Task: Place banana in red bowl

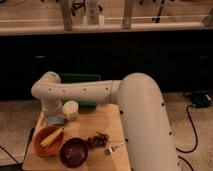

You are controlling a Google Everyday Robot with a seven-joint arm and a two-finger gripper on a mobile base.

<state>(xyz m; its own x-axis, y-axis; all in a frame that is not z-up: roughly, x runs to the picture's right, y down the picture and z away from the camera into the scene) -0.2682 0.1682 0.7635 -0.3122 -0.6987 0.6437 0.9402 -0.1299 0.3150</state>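
The pale yellow banana [51,136] lies slantwise inside the orange-red bowl [39,147] at the front left of the wooden table. My gripper [53,119] hangs at the end of the white arm, just above and behind the bowl's far rim and apart from the banana. The arm's wrist [47,102] hides most of the gripper.
A dark purple bowl [74,152] sits right of the red bowl. A white cup [70,109] stands behind them. A dark bunch of small fruit [97,139] and a fork [115,147] lie mid-table. A green box [80,80] stands behind the arm. The table edge [27,150] is close on the left.
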